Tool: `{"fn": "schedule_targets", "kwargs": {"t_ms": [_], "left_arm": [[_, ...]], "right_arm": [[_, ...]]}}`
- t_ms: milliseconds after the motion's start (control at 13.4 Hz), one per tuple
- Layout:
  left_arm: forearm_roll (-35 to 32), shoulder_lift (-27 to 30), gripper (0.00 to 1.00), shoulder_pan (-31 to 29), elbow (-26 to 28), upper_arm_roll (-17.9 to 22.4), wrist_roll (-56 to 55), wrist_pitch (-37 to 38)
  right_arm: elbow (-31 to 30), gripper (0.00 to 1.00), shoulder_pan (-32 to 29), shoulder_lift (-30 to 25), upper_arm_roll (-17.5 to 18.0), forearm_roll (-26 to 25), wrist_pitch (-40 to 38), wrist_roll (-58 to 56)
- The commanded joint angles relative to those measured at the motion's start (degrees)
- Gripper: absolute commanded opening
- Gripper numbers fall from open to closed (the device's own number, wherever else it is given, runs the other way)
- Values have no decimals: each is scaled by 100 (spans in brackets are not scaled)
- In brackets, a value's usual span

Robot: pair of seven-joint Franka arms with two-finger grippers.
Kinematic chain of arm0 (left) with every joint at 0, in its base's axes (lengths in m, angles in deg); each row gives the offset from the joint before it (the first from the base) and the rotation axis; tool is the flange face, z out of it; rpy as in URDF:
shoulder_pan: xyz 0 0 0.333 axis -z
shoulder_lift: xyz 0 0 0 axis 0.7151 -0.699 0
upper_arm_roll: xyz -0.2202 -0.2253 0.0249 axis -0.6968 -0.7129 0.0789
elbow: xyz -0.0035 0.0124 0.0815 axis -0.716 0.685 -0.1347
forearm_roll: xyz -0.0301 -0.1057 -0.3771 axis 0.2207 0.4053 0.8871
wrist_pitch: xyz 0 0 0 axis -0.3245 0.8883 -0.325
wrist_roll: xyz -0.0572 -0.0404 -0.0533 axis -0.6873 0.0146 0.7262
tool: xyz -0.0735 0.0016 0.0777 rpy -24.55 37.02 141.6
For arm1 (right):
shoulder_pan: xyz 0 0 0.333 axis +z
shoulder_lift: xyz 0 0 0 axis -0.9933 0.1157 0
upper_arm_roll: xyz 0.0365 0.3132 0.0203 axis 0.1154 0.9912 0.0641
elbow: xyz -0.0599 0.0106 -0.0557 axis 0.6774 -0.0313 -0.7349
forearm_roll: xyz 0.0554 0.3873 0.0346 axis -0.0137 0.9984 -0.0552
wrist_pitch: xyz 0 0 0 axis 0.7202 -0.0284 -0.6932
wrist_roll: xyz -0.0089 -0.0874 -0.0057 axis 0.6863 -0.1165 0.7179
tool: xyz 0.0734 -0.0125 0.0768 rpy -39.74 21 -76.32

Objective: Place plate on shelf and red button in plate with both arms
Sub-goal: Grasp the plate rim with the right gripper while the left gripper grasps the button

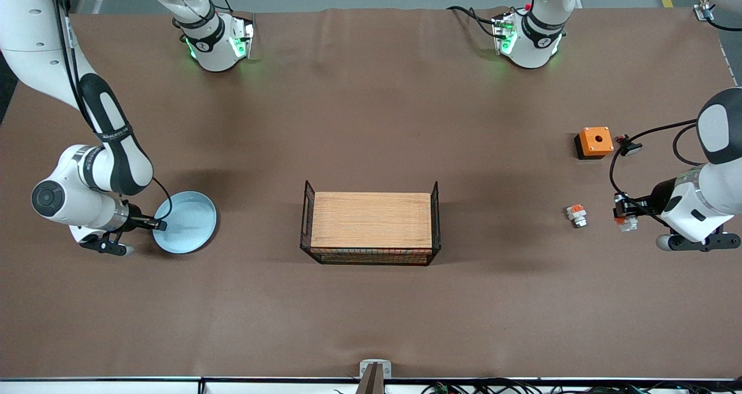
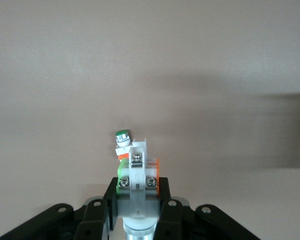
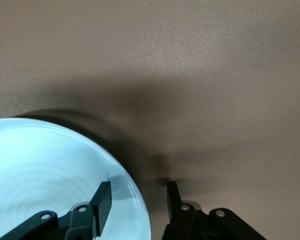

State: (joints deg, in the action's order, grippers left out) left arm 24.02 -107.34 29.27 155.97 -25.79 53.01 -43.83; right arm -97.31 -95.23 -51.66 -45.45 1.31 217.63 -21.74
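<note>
Plate (image 1: 188, 226) empty, rim straddled by unclenched right tool (image 3: 135, 200); left tool (image 2: 137, 200) grasping red button (image 2: 137, 170)

Pale plate (image 1: 188, 220); button (image 2: 136, 172) gripped

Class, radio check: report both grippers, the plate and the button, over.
Left gripper shut on red button. Right gripper jaws astride plate rim, not yet clamped. Basket mid-table; nothing in the way.
</note>
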Motion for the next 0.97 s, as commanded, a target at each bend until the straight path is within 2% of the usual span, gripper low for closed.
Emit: {"fn": "schedule_targets", "kwargs": {"t_ms": [0, 373, 672, 896], "left_arm": [[96, 130, 0, -14, 13, -53, -77, 127], [307, 332, 0, -32, 13, -141, -95, 452], [421, 438, 0, -23, 13, -237, -130, 698], [430, 561, 0, -23, 13, -307, -121, 918]], "right_arm": [[-123, 34, -17, -118, 40, 27, 6, 12], [-114, 3, -17, -188, 83, 27, -196, -303], [-9, 2, -17, -311, 83, 27, -399, -454], [9, 3, -17, -626, 179, 27, -425, -455]]}}
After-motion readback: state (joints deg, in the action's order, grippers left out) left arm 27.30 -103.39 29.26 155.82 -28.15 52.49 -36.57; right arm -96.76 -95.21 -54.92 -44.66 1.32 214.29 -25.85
